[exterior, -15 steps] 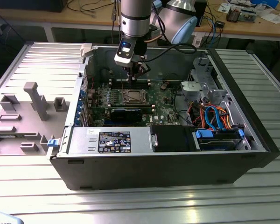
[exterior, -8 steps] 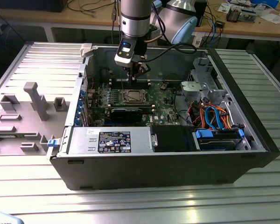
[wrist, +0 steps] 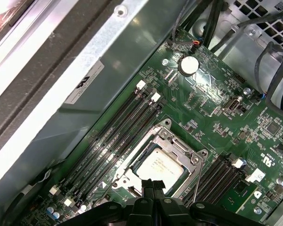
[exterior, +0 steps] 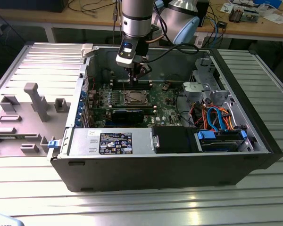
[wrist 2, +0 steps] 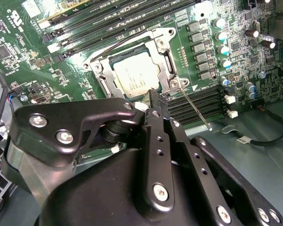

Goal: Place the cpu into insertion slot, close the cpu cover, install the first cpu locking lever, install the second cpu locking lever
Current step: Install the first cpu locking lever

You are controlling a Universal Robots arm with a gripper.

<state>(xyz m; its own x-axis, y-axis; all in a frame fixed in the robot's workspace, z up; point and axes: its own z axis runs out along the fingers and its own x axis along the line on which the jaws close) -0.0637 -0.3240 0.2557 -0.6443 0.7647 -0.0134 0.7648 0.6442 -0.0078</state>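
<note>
One arm comes in from the upper middle of the exterior view into an open case [exterior: 179,160] on the ribbed tabletop [exterior: 132,207]. Its gripper [exterior: 134,77] hangs low over the green board [exterior: 165,106], just above the slot [exterior: 134,97] near the frame's centre, its fingers pressed together with nothing between them. In both wrist views the cpu [wrist 2: 134,75] [wrist: 162,165] lies flat in the slot, with the cover [wrist 2: 161,49] down around it and its silver top showing through the window. One thin lever [wrist 2: 194,107] slants out beside the socket, close to the gripper tip; I cannot tell whether they touch
</note>
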